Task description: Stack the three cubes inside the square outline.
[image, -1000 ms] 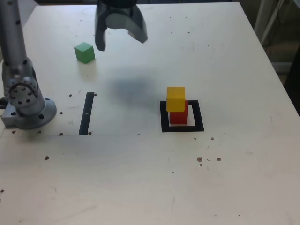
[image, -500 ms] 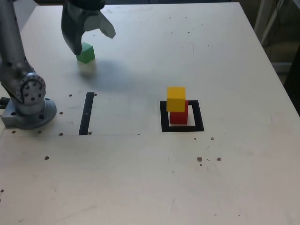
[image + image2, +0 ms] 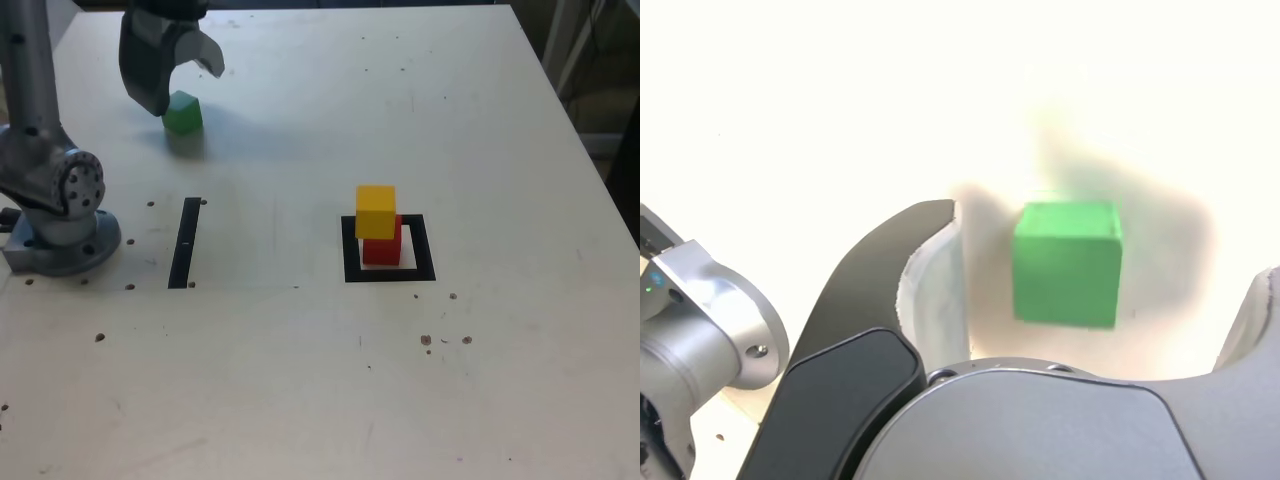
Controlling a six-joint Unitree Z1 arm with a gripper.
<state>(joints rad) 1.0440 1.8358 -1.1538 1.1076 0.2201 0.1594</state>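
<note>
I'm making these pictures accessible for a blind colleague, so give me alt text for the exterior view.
A robot gripper hovers open near a green cube on a white table. Towards the exterior view's right, a yellow cube sits on a red cube inside a black square outline.
</note>
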